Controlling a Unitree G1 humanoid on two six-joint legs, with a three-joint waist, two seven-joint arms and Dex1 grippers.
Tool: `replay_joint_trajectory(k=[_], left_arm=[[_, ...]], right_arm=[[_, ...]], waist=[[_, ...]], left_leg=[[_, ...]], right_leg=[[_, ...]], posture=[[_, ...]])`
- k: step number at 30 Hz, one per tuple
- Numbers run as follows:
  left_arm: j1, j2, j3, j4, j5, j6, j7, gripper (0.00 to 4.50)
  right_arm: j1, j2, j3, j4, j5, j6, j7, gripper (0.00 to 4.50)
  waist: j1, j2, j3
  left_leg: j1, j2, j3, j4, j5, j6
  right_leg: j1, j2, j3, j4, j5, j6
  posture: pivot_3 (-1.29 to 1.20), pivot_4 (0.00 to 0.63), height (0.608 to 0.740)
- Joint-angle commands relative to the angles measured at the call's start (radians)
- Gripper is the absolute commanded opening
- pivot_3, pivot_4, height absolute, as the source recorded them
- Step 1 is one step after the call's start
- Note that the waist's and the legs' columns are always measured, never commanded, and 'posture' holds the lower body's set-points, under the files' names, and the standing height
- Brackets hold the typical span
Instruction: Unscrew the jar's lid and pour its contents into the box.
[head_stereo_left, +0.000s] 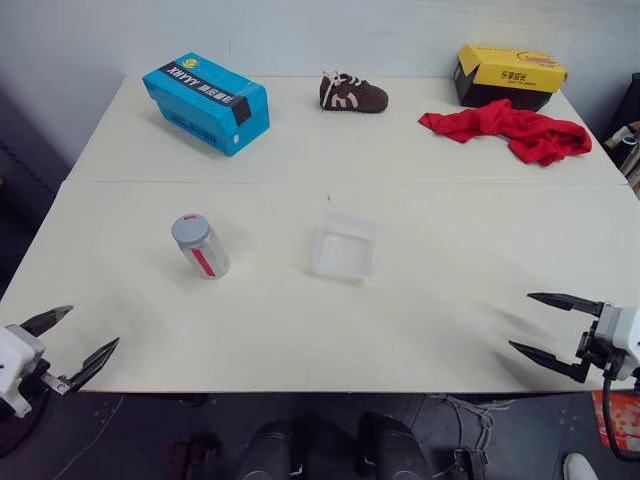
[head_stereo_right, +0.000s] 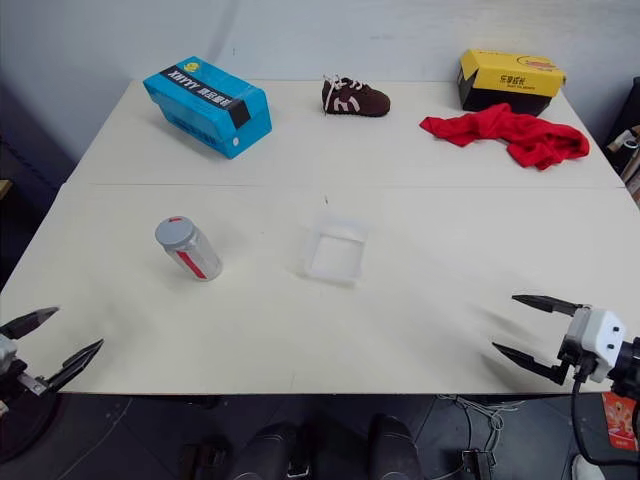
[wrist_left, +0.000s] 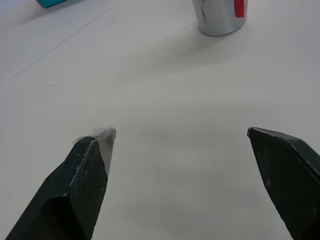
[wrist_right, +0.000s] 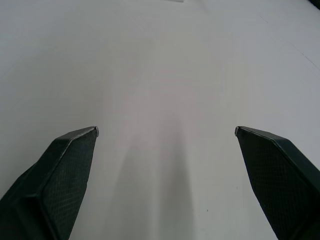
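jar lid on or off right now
On. The grey lid caps the jar, which stands on the table; both grippers are open and away from it.

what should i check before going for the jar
1. Jar upright on the table, nothing crowding it: ok.
2. Lid on the jar: ok; how tight, cannot tell.
3. Left gripper open and empty: ok.
4. Right gripper open and empty: ok.
5. Box open side up, beside the jar and apart from it: ok.
6. Contents inside the jar: cannot tell.
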Motion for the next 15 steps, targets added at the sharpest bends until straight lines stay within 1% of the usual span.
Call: replay_joint_trajectory(k=[1, 3, 6, 9, 12, 15], left_arm=[[0.016, -0.006, 0.013, -0.043, -0.065, 0.056, -0.018, 4.46], [0.037, -0.032, 0.02, -0.086, -0.14, 0.11, -0.035, 4.46], [0.05, -0.05, 0.042, -0.095, -0.165, 0.163, -0.012, 4.46], [0.036, -0.13, 0.12, -0.074, -0.19, 0.159, 0.097, 4.46], [0.075, -0.205, 0.143, -0.065, -0.184, 0.166, 0.147, 4.46], [0.104, -0.282, 0.145, -0.097, -0.195, 0.163, 0.193, 4.46]], right_arm=[[0.03, 0.01, 0.005, -0.076, 0.031, 0.053, -0.009, 4.5], [0.058, 0.034, 0.022, -0.167, 0.07, 0.108, -0.01, 4.5], [0.059, 0.086, 0.035, -0.286, 0.101, 0.159, -0.069, 4.5], [0.027, 0.189, 0.072, -0.448, 0.184, 0.19, -0.115, 4.5], [0.012, 0.251, 0.127, -0.567, 0.232, 0.243, -0.13, 4.5], [-0.022, 0.313, 0.176, -0.617, 0.24, 0.235, -0.126, 4.5]], waist=[[0.0, 0.0, 0.0], [0.0, 0.0, 0.0], [-0.001, 0.0, 0.0], [-0.004, 0.0, 0.0], [0.0, 0.0, 0.0], [0.002, -0.003, -0.002]], left_leg=[[0.0, 0.0, 0.0, 0.0, 0.0, 0.0], [0.0, 0.0, 0.0, 0.0, 0.0, 0.0], [0.0, 0.0, 0.0, 0.0, 0.0, 0.0], [0.001, 0.0, 0.0, 0.001, 0.001, -0.001], [0.001, 0.001, 0.0, 0.001, 0.002, -0.002], [0.001, 0.0, 0.0, 0.001, 0.001, -0.001]], right_leg=[[0.0, 0.0, 0.0, 0.0, 0.0, 0.0], [0.0, 0.0, 0.0, 0.0, 0.0, 0.0], [0.0, 0.0, 0.0, 0.001, 0.0, 0.0], [0.0, 0.001, 0.001, 0.002, 0.0, 0.0], [0.0, 0.001, 0.001, 0.003, 0.0, 0.0], [0.0, 0.0, 0.001, 0.003, 0.0, 0.0]], posture=[[0.0, 0.15, 0.74], [0.0, 0.15, 0.74], [0.0, 0.15, 0.74], [0.0, 0.15, 0.74], [0.0, 0.15, 0.74], [0.0, 0.15, 0.74]])
